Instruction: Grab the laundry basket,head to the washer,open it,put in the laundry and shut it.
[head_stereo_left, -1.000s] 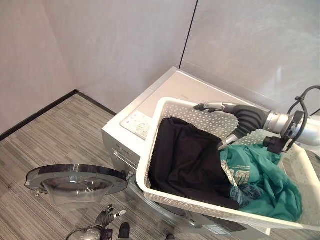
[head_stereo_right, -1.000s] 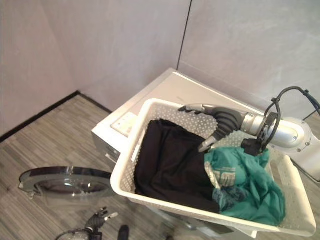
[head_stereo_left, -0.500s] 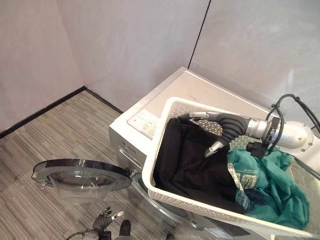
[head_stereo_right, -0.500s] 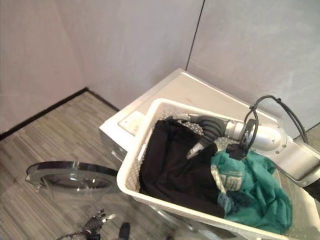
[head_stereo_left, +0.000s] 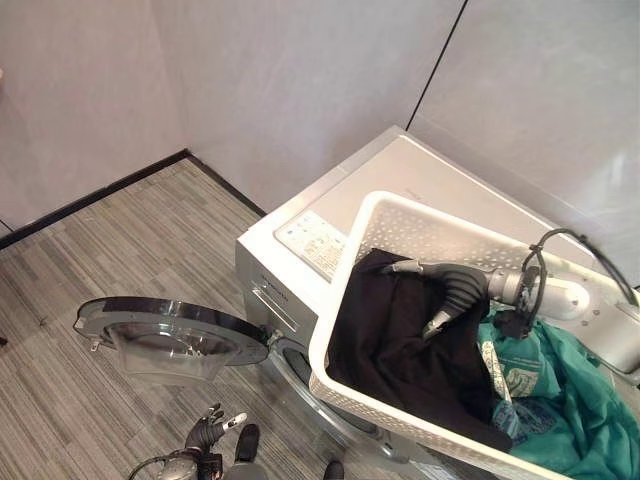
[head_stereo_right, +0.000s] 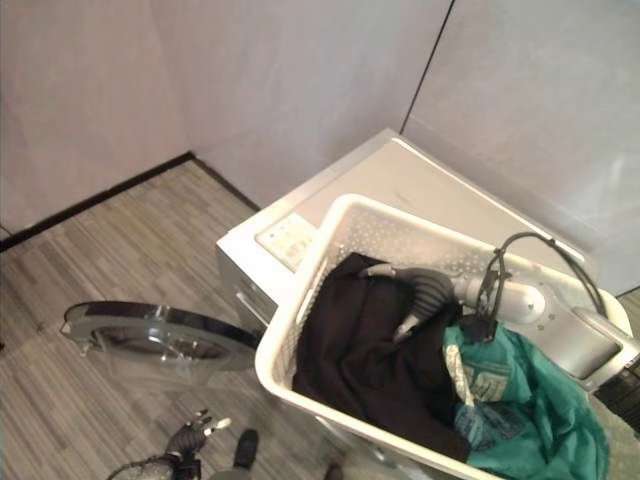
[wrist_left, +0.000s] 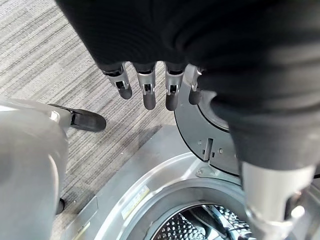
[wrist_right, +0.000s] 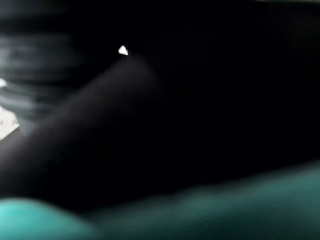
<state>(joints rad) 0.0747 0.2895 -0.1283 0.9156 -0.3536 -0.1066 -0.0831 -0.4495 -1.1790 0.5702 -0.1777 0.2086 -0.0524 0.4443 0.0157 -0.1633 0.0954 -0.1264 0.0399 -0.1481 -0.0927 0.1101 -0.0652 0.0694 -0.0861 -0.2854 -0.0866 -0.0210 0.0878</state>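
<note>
Right hand (head_stereo_left: 440, 300) spread over black garment (head_stereo_left: 400, 340) inside basket (head_stereo_left: 390, 215); left hand (wrist_left: 150, 85) relaxed by washer door (head_stereo_left: 165, 325).

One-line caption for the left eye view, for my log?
Right hand reaches onto black garment in white basket atop washer, door open.

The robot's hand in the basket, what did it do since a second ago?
The right hand came down from above the white perforated laundry basket onto the black garment, its fingers now lying on the cloth. The teal garment stayed beside it. The silver washing machine, its round glass door open, and the left hand low by the floor look unchanged; the camera itself shifted.
</note>
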